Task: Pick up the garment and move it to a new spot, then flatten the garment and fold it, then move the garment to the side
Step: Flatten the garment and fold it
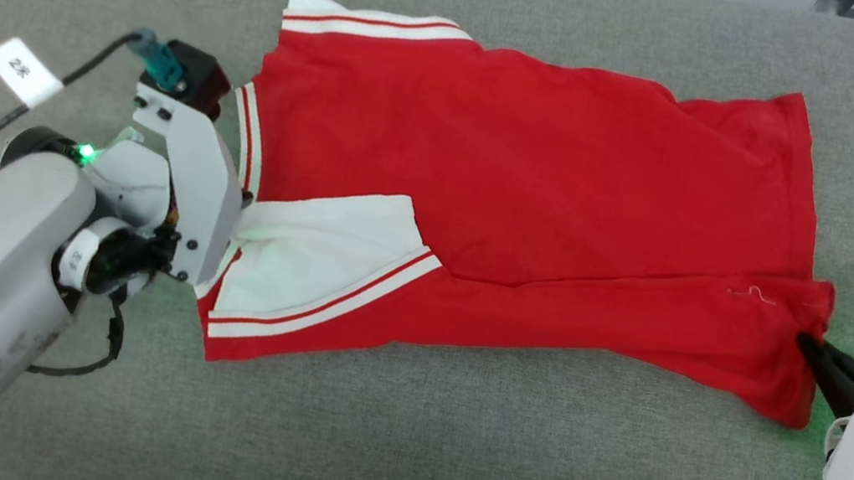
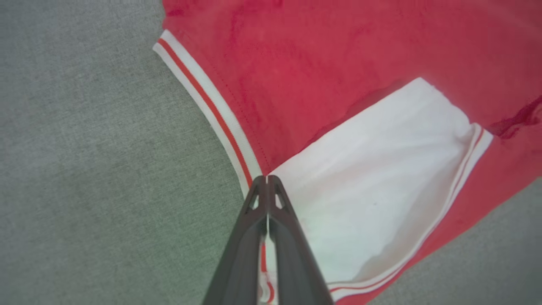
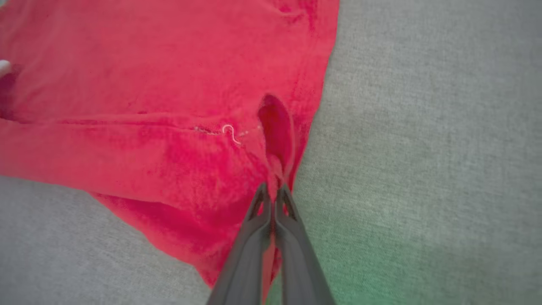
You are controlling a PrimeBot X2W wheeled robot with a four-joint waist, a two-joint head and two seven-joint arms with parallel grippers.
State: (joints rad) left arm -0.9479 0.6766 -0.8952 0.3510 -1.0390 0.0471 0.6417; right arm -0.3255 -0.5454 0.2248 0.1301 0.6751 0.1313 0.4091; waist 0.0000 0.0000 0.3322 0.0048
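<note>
Garment lies part-folded, left jaws clamped on its sleeve, right jaws on its hem. Both ends should move together, taut, for a straight crease.

Grips garment at its edge with right gripper: fingers pressed together on a raised fold of red cloth. Spreads red up and to the left from the pinch, wrinkled, over grey cushion. Bears a loose white thread, curled on a seam just left of the fold. Leaves bare grey to the right and at lower left, tinged green beside the fingers. Includes a small white patch at far left, too little to identify.
</note>
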